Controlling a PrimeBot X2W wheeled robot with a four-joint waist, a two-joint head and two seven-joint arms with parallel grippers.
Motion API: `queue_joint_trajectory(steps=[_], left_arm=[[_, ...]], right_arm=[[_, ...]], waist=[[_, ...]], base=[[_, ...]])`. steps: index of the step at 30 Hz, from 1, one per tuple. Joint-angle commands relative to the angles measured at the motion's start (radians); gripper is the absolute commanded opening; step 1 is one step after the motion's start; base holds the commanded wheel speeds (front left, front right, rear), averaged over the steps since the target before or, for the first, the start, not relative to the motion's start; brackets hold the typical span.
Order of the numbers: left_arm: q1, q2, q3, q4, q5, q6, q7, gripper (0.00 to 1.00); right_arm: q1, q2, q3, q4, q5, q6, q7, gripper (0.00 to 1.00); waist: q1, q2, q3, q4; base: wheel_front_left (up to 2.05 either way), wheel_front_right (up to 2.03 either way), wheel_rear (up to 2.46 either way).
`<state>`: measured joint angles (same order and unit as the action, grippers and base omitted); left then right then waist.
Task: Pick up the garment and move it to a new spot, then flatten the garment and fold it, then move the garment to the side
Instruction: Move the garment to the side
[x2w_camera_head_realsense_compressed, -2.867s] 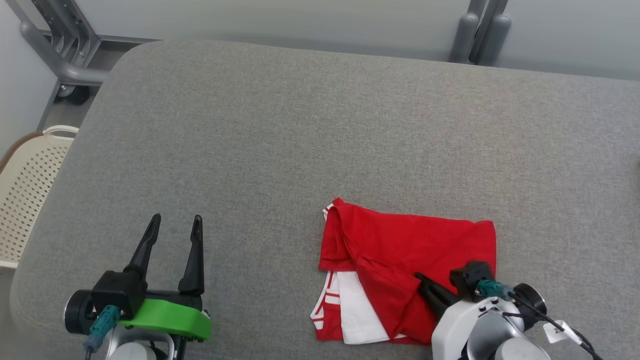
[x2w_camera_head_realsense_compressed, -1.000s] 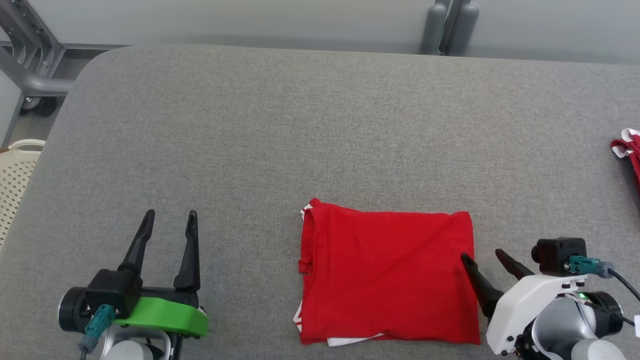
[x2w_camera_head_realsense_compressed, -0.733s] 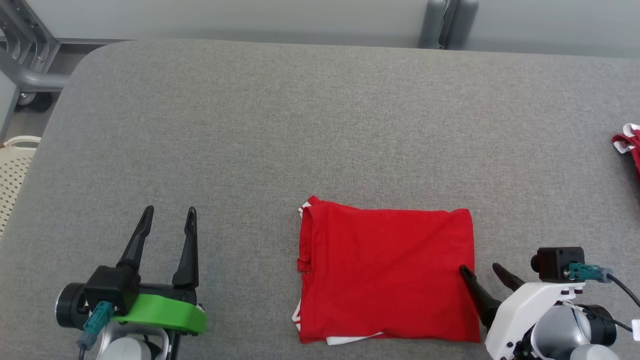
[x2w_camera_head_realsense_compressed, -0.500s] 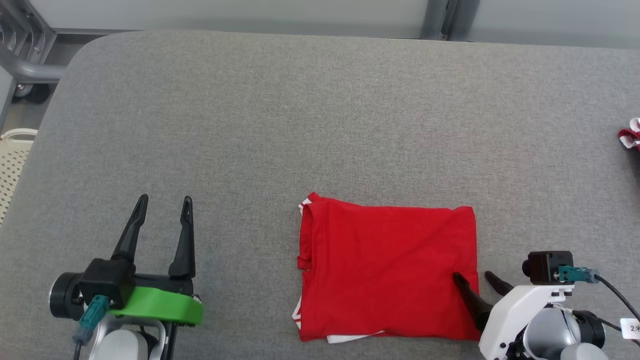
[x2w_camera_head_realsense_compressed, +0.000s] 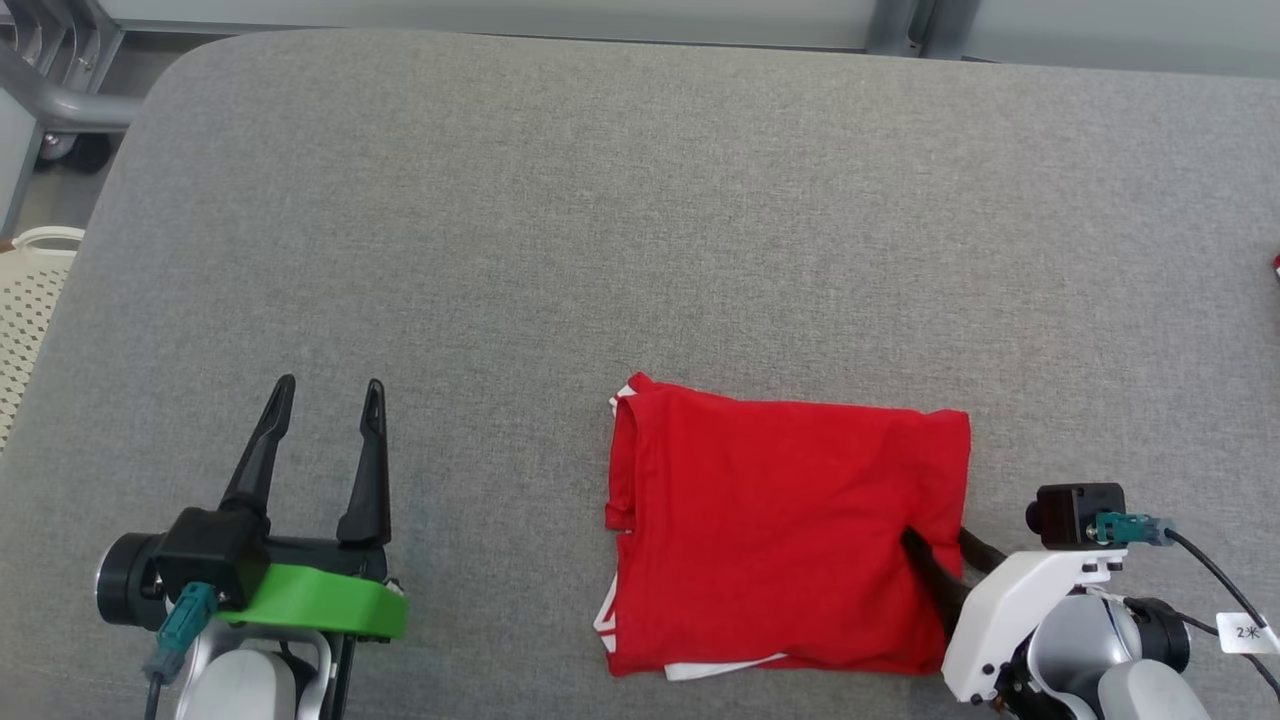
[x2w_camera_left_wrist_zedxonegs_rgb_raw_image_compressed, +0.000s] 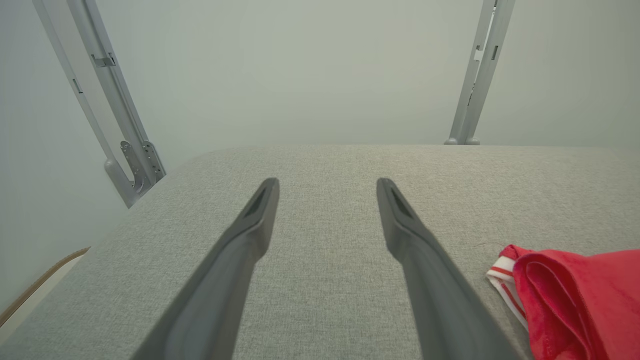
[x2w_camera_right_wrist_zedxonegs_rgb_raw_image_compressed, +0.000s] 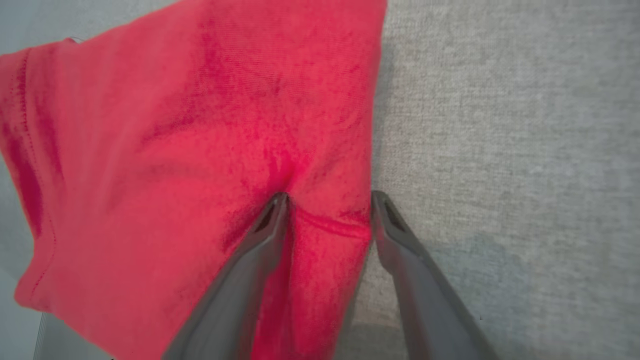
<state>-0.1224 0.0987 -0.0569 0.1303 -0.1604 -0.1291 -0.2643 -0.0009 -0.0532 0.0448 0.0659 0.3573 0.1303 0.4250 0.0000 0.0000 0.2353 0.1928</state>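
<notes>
Right of red garment (x2w_camera_head_realsense_compressed: 790, 535), white cable tag (x2w_camera_head_realsense_compressed: 1245, 632) marked "2"

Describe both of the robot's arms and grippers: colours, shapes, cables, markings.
The left gripper has two long, tapering dark fingers on a black block, above a bright green bracket with a teal plug. The right gripper has the same fingers on a white housing, a black camera box, a teal plug and black cable, and a white tag.

left gripper (x2w_camera_head_realsense_compressed: 330, 383): black fingers (x2w_camera_head_realsense_compressed: 262, 458), green bracket (x2w_camera_head_realsense_compressed: 320, 602); right gripper (x2w_camera_head_realsense_compressed: 937, 536): white housing (x2w_camera_head_realsense_compressed: 1000, 612), teal plug (x2w_camera_head_realsense_compressed: 1125, 527)
</notes>
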Motion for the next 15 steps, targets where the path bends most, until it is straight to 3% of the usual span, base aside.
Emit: queue_joint_trajectory(steps=[1,10,15], left_arm=[[-0.019,-0.003,0.000,0.000,0.008,-0.002,0.000,1.00],[-0.031,-0.008,0.000,-0.003,0.010,-0.002,0.000,1.00],[-0.053,-0.011,0.012,-0.020,0.016,-0.002,0.000,1.00]], right_arm=[[0.000,0.005,0.017,0.025,-0.010,0.000,0.006,0.00],[-0.085,0.000,-0.029,-0.019,-0.082,-0.001,0.041,0.00],[-0.208,-0.073,0.002,-0.018,-0.106,-0.001,0.103,0.00]], waist=[[0.0000,0.0000,0.002,0.002],[0.0000,0.0000,0.009,-0.035],[0.0000,0.0000,0.043,-0.088]], base=[[0.00,0.00,0.00],[0.00,0.00,0.00],[0.00,0.00,0.00]])
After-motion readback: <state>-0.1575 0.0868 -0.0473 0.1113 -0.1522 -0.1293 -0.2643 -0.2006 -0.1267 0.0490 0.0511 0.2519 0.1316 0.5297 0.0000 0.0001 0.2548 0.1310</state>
